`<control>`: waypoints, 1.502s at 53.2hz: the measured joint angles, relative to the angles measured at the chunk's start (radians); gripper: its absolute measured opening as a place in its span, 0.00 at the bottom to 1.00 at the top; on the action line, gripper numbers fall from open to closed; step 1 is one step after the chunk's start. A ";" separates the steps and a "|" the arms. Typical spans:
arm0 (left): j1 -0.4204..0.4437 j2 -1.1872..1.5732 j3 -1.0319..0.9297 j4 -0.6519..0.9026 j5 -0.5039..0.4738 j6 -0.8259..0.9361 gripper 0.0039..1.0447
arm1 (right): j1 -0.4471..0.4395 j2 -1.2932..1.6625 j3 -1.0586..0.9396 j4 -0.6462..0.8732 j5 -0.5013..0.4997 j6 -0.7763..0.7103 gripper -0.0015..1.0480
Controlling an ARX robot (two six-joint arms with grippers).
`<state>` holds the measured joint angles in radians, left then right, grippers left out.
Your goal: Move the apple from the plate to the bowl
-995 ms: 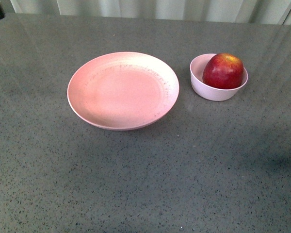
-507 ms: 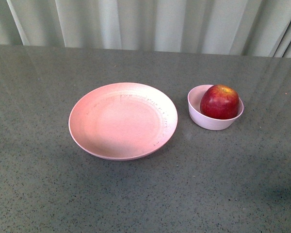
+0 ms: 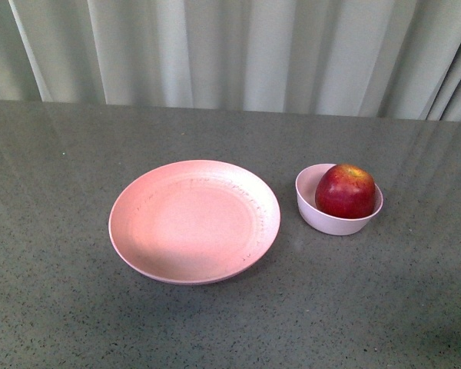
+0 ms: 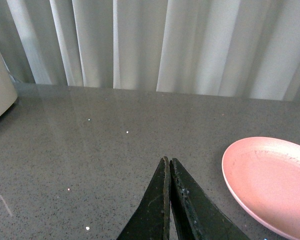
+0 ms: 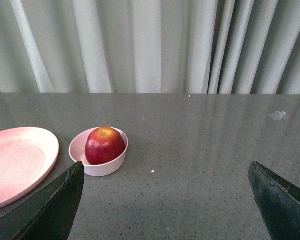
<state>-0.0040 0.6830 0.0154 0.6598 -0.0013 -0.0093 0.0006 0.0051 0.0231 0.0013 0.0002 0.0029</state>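
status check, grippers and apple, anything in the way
Left gripper shut, empty, off beside the plate. Right gripper open, empty, back from the bowl. Apple sits in the bowl; plate bare. Nothing in the way.

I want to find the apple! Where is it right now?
In the front view the apple sits inside the small pale pink bowl, on the right side of the gray table, just right of the big pink plate.

Black, tapered, scuffed claw fingers (image 4: 187,207), matte, wedge-shaped
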 joint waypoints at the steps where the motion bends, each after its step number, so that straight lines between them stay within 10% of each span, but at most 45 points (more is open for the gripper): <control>1: 0.000 -0.015 0.000 -0.013 0.000 0.000 0.01 | 0.000 0.000 0.000 0.000 0.000 0.000 0.91; 80: 0.001 -0.668 0.000 -0.660 0.001 0.001 0.01 | 0.000 0.000 0.000 0.000 0.000 0.000 0.91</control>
<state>-0.0029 0.0154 0.0151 -0.0002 -0.0002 -0.0082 0.0010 0.0051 0.0231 0.0013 0.0002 0.0029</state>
